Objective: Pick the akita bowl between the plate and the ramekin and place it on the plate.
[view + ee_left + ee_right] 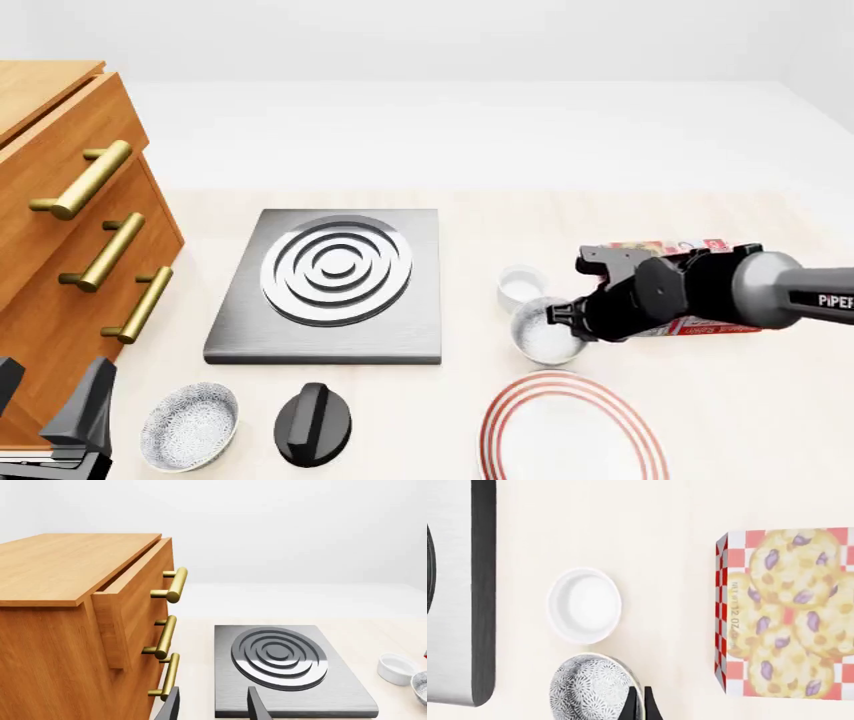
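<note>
The pale surface carries a wooden drawer chest at the left, and beside it a grey hob slab with raised rings. Near the front edge — a speckled bowl, a black knob, the red-ringed plate. Further back sit the akita bowl, the white ramekin just behind it, and a cookie box lying flat.

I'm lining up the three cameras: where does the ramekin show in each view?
Front view: the ramekin sits right of the stove plate, just beyond the akita bowl.
Left wrist view: ramekin near the picture's right edge.
Right wrist view: ramekin left of centre.
Shared landmark: the stove plate.
</note>
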`<act>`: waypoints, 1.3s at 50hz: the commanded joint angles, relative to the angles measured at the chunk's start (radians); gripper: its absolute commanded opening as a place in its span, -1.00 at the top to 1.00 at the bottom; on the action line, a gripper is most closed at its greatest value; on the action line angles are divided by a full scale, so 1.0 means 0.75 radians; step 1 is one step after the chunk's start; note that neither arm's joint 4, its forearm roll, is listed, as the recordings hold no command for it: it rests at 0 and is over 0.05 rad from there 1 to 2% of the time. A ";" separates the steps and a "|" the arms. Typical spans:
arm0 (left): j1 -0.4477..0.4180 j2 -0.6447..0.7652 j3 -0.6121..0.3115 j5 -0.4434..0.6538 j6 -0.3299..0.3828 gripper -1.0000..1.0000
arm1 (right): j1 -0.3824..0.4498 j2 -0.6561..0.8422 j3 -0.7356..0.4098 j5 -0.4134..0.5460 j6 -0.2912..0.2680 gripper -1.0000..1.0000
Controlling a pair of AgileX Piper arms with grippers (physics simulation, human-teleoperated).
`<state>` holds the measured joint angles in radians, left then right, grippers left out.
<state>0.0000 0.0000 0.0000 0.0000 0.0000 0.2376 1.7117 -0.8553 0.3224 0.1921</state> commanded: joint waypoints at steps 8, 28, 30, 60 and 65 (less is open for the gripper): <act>0.000 0.000 0.000 0.000 0.000 -1.00 | -0.057 -0.262 0.002 0.145 -0.059 1.00; 0.000 0.000 0.000 0.000 0.000 -1.00 | -0.036 -0.667 -0.014 0.416 -0.195 1.00; 0.000 0.000 0.000 0.000 0.000 -1.00 | -0.011 -0.684 -0.008 0.434 -0.174 1.00; 0.000 0.000 0.000 0.000 0.000 -1.00 | 0.025 -0.804 0.267 0.441 -0.344 1.00; 0.000 0.000 0.000 0.000 0.000 -1.00 | 0.022 -0.797 0.324 0.406 -0.378 1.00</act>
<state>0.0000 0.0000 0.0000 0.0000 0.0000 0.2642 1.1326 -0.6824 0.6486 -0.0474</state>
